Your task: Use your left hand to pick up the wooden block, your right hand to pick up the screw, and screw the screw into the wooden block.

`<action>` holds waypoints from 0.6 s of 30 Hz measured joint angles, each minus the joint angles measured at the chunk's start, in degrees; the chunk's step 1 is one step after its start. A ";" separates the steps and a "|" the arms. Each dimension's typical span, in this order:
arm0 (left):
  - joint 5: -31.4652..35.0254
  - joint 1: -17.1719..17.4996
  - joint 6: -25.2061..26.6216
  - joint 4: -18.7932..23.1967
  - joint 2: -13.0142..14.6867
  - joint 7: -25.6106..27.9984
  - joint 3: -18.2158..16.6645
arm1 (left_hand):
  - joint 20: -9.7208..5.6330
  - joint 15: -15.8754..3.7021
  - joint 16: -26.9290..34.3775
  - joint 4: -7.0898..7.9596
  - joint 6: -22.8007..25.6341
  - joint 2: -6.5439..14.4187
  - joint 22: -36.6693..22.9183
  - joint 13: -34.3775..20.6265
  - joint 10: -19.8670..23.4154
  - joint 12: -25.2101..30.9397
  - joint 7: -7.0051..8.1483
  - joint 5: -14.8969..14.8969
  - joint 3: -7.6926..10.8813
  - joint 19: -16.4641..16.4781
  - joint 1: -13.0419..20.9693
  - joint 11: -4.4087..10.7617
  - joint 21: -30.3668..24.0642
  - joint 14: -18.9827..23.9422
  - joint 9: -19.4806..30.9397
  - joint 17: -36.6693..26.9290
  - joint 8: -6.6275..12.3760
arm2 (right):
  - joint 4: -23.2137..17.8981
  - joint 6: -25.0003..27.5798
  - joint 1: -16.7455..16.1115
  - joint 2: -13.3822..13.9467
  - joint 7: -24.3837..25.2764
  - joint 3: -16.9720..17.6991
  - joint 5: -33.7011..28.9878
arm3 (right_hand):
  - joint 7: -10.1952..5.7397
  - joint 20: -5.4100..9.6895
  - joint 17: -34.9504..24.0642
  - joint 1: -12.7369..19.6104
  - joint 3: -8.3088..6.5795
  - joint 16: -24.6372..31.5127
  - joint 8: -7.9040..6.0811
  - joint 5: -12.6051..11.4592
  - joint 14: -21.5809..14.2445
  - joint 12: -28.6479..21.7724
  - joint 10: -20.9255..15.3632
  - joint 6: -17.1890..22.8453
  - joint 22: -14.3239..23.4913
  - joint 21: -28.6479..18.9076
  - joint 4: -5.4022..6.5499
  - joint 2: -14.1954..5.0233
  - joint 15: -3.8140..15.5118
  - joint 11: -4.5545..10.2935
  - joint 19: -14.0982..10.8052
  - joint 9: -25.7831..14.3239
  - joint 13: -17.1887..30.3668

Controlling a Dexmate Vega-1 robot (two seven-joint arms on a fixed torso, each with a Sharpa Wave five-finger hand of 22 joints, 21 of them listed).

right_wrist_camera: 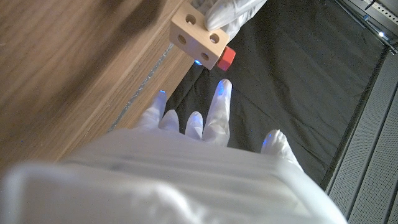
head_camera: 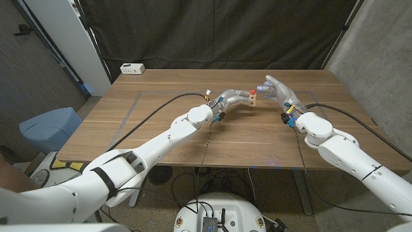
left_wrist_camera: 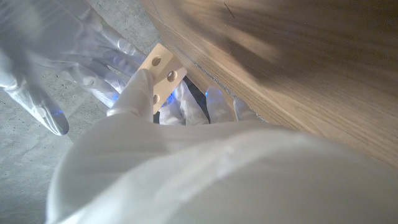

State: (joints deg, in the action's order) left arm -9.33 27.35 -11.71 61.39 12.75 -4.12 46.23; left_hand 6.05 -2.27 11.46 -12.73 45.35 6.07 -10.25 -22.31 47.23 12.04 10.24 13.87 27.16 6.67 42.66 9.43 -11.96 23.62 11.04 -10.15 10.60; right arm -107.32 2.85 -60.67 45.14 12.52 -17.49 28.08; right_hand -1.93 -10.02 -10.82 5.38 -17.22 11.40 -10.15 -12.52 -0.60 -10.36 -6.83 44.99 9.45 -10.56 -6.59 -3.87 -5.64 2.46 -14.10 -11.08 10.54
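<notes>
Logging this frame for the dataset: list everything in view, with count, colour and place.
wooden block: one, pale wood with round holes, held above the table's far middle by the left hand.
screw: one, red, its head showing at one face of the wooden block.
table: one, brown wood, under both arms.
power strip: one, white, at the table's far left corner.
chair: one, blue, left of the table.
curtain: one, black, behind the table.
left hand: one, white-gloved, grips the wooden block.
right hand: one, white-gloved, fingers spread beside the wooden block, holding nothing.
</notes>
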 measured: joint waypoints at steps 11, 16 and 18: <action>0.37 0.45 0.69 1.32 0.34 0.52 0.06 | 0.00 0.00 0.00 0.00 0.00 0.00 0.00 -0.18 0.00 -0.11 0.00 -0.01 0.00 0.00 0.00 -0.01 0.00 0.00 0.03 0.00 0.00 | 0.96 -0.45 0.48 -0.06 -1.31 -0.10 0.59 | 0.40 0.00 0.00 -0.47 0.00 -0.44 0.21 0.00 1.77 0.21 2.29 -2.65 0.00 0.43 0.00 0.47 -0.70 -0.23 1.47 0.00 -0.01; 0.49 0.62 0.90 1.95 0.47 0.71 0.12 | 0.00 0.00 0.00 0.00 0.00 0.00 0.00 0.00 0.00 -0.11 0.00 -0.01 0.00 0.00 0.00 -0.01 0.00 0.00 0.04 0.00 0.00 | 1.20 -0.58 0.65 0.04 -2.10 -0.18 1.00 | 0.54 -0.35 0.00 -0.47 0.25 -0.82 0.21 0.00 3.14 0.21 3.79 -4.17 0.00 0.43 0.25 0.46 -0.96 -0.52 3.39 0.00 -0.01; 0.57 0.69 1.02 2.18 0.52 0.80 0.16 | 0.00 0.00 0.00 -0.01 0.00 0.00 0.00 0.01 0.00 -0.11 0.00 -0.01 0.00 0.00 0.00 -0.01 0.00 0.00 0.04 0.00 0.00 | 1.28 -0.60 0.72 0.13 -2.42 -0.22 1.21 | 0.55 -0.47 0.00 -0.47 0.25 -0.82 0.21 0.00 3.50 0.21 4.23 -4.44 0.00 0.43 0.25 0.46 -1.00 -0.52 3.94 0.01 -0.01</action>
State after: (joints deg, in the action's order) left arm -8.77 28.05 -10.70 63.57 13.27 -3.31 46.39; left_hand 6.05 -2.27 11.46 -12.74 45.35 6.07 -10.25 -22.30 47.23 11.93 10.24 13.86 27.17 6.67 42.66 9.42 -11.96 23.62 11.08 -10.15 10.60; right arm -106.04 2.24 -59.95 45.27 10.10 -17.72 29.29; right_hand -1.38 -10.49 -10.81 4.92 -16.96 10.58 -9.93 -12.52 2.89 -10.15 -2.60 40.55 9.45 -10.13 -6.34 -3.40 -6.64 1.93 -10.16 -11.07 10.53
